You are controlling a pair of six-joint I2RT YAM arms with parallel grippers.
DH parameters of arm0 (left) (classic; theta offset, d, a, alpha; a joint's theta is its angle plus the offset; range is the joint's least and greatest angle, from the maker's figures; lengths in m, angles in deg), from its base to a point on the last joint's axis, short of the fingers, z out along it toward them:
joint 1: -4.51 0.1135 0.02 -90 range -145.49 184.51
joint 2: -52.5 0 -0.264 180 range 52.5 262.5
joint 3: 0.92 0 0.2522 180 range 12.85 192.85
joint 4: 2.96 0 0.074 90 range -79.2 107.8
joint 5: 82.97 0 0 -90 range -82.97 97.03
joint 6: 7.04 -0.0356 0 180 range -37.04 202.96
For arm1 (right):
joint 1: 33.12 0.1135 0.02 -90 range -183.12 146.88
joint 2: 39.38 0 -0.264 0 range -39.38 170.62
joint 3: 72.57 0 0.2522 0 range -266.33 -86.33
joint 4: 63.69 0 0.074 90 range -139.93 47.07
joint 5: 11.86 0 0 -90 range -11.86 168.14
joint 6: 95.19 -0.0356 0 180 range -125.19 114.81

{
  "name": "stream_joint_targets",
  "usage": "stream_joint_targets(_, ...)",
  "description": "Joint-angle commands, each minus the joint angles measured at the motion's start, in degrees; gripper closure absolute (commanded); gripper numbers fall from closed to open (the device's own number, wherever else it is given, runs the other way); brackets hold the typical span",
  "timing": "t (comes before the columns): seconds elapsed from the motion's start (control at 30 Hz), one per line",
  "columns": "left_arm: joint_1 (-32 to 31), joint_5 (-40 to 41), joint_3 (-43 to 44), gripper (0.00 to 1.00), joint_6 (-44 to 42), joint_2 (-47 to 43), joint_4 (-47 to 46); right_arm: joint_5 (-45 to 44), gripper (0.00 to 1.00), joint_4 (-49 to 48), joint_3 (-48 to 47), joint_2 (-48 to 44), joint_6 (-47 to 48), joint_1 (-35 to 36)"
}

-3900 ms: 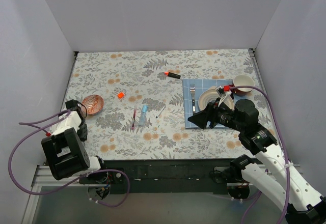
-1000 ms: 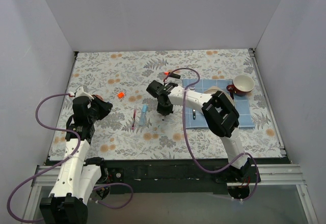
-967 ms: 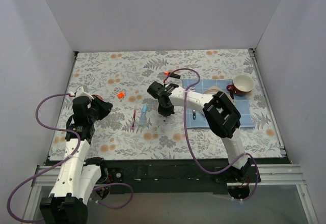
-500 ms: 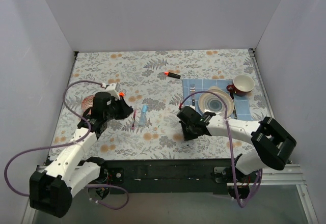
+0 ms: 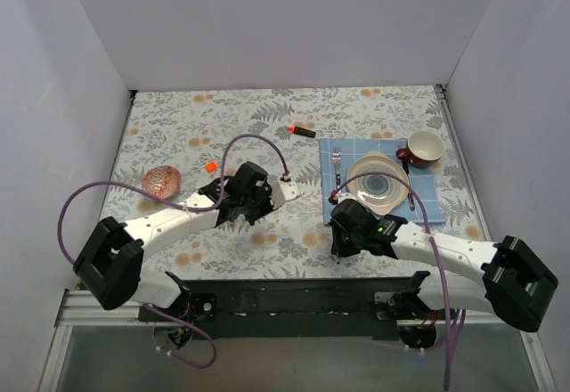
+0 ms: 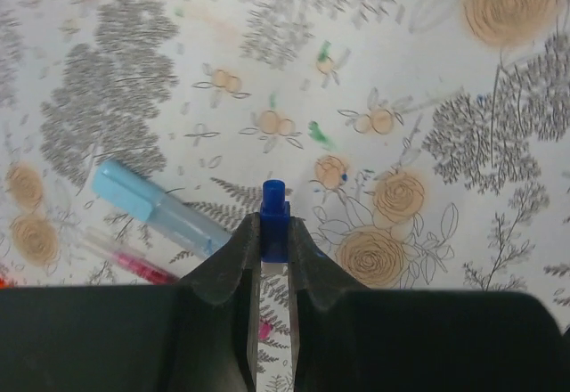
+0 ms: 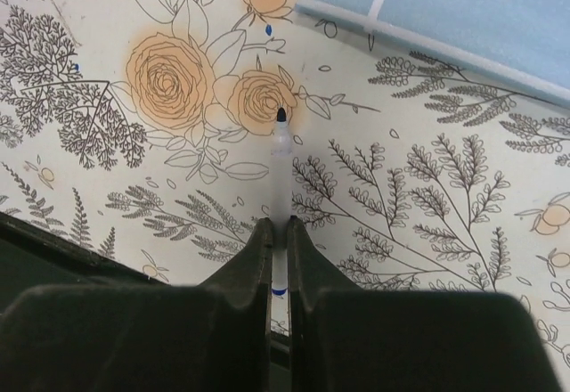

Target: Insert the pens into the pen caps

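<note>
In the left wrist view my left gripper (image 6: 274, 229) is shut on a small dark blue pen cap (image 6: 274, 205), which pokes out past the fingertips just above the table. A chunky light-blue marker (image 6: 160, 209) and a thin maroon-red pen (image 6: 134, 263) lie just left of it. My right gripper (image 7: 278, 229) is shut on a thin white pen (image 7: 280, 156) whose dark tip points away over the floral cloth. From above, the left gripper (image 5: 239, 207) is mid-table and the right gripper (image 5: 341, 236) is near the front edge. A black marker (image 5: 301, 131) and an orange-red cap (image 5: 211, 166) lie farther back.
A blue mat (image 5: 343, 209) at the right carries a plate (image 5: 378, 181), a silver fork (image 5: 337, 167) and a red-and-white cup (image 5: 426, 147). A reddish bowl (image 5: 162, 181) sits at the left. Grey walls enclose the table on three sides.
The left arm has swung right, over the light-blue marker and maroon pen. The right arm has drawn back from mid-table toward the front edge, below the mat.
</note>
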Motion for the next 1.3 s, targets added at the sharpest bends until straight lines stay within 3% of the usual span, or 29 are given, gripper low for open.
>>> stream_joint_targets(0.0, -3.4, 0.4, -0.3, 1.00, -19.9, 4.9, 2.4, -1.6, 0.99, -0.2, 2.0, -4.9, 0.8, 0.1)
stream_joint_targets(0.17, -4.3, -2.5, -0.3, 1.00, -25.2, 8.9, 0.6, -3.1, 0.99, 0.2, 3.7, -8.3, 0.8, -0.3)
stream_joint_targets(0.43, -6.5, -3.7, -1.0, 0.98, -25.1, 13.5, 0.5, -4.0, 0.99, -1.3, 5.3, -10.8, 0.7, -0.6)
stream_joint_targets(0.6, -7.0, -4.0, -0.5, 0.77, -22.2, 14.6, 0.5, -5.0, 0.99, -2.7, 6.1, -11.8, 0.7, -0.6)
stream_joint_targets(0.77, -7.3, -1.8, 0.0, 0.67, -18.3, 13.8, -0.5, -5.8, 0.99, -2.5, 5.8, -14.1, 0.8, -0.6)
stream_joint_targets(0.87, -7.3, -0.9, 0.7, 0.54, -13.4, 11.6, -2.9, -6.2, 0.99, -2.3, 4.8, -15.8, 1.2, -0.7)
stream_joint_targets(1.0, -7.3, -3.6, -0.3, 0.45, -8.1, 6.9, -5.4, -6.9, 0.99, -1.9, 3.0, -17.0, 1.2, -0.7)
stream_joint_targets(1.07, -7.3, -3.5, -0.9, 0.33, -4.4, 4.0, -7.9, -6.7, 0.99, -2.2, 2.2, -17.6, 1.2, -0.6)
stream_joint_targets(1.27, -7.0, -3.9, -2.6, 0.33, 6.1, -2.8, -15.5, -6.2, 0.99, -6.5, 2.1, -20.6, 1.7, -0.6)
